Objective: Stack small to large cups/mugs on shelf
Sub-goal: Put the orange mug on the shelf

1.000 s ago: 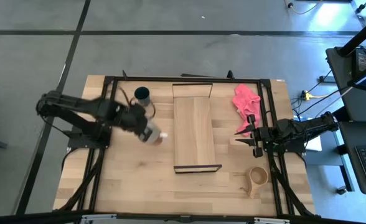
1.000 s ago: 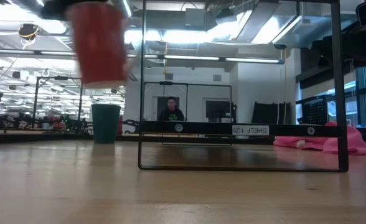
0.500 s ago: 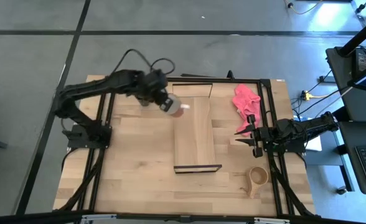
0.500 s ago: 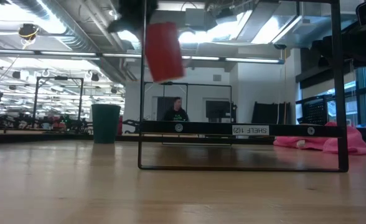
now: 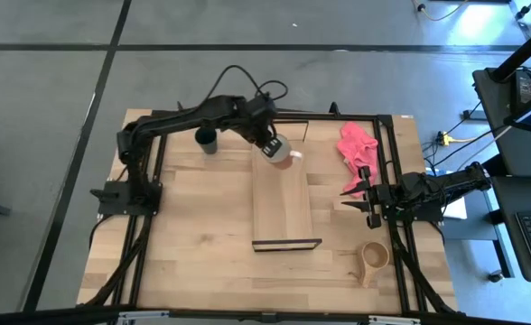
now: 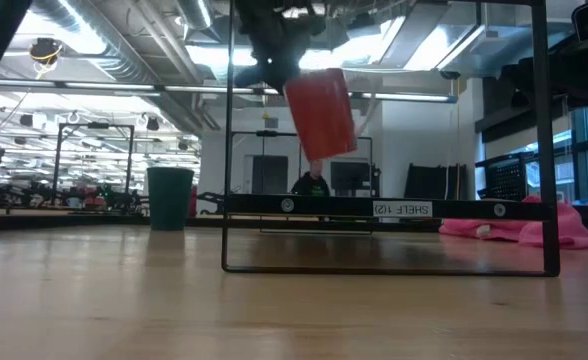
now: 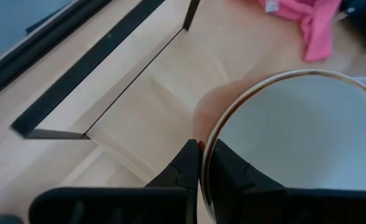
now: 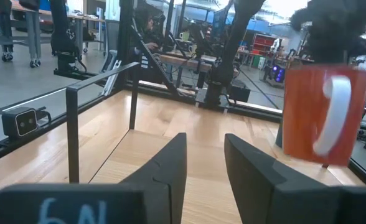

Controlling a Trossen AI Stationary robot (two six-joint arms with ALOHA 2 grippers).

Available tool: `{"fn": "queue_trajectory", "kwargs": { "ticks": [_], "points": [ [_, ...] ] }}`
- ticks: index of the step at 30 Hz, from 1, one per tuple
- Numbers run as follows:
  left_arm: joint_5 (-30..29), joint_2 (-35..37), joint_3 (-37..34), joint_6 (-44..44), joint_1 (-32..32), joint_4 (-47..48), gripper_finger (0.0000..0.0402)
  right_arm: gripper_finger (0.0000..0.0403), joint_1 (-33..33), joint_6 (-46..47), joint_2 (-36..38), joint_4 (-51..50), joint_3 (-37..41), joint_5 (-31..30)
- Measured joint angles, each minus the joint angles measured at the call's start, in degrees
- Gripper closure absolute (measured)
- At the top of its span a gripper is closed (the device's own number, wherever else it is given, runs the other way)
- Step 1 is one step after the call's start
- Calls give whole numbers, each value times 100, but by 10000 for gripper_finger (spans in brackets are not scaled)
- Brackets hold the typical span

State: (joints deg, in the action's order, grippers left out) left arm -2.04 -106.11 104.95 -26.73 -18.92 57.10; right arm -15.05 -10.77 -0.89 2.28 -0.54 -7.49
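My left gripper (image 5: 271, 143) is shut on the orange-brown mug (image 5: 285, 153), which has a white inside. It holds the mug in the air over the far end of the light-wood shelf (image 5: 282, 194). In the low view the mug (image 6: 320, 112) hangs tilted above the shelf board (image 6: 304, 206). The dark green cup (image 5: 207, 139) stands on its base on the table left of the shelf. The tan wooden handled cup (image 5: 372, 257) stands near the table's right front. My right gripper (image 5: 367, 200) is open and empty at the table's right side. My left gripper holds the mug by its wall at the rim (image 7: 206, 144), one finger inside the mug and one outside. The fingers (image 7: 189, 163) come from above. The mug hangs tilted below the gripper, clear of the shelf; its white handle (image 8: 330, 118) shows in the right wrist view.
A pink cloth (image 5: 357, 152) lies at the far right, beside the shelf. Thin black frames stand up at the shelf's near end (image 5: 287, 244) and far end (image 5: 279, 121). Bare tabletop (image 5: 189, 244) lies left of the shelf.
My left gripper has carried the mug from left of the shelf toward the table's far edge and then right, until it is over the shelf's far end. The mug has stayed lifted clear and tilted, and has come lower in the low view.
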Motion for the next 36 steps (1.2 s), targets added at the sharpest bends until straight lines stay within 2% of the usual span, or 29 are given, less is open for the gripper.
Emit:
{"fn": "queue_trajectory", "kwargs": {
  "ticks": [9,17,20,24,30,36],
  "points": [
    [-31,-422,9,98,-268,-106,390,292,-2,0,-2,-2,0,0],
    [-123,-423,13,181,-491,-166,390,292,0,-270,-2,2,0,-4],
    [-162,-423,13,181,-550,-156,390,292,-2,-813,-2,370,0,-331],
    [-154,-423,13,187,-546,-131,390,292,0,-907,-2,1020,0,-419],
    [-142,-423,13,185,-546,-136,390,292,27,-1038,0,1724,0,-1308],
    [-84,-533,24,174,-541,-178,390,292,27,-898,0,1764,0,-1392]
  ]
}}
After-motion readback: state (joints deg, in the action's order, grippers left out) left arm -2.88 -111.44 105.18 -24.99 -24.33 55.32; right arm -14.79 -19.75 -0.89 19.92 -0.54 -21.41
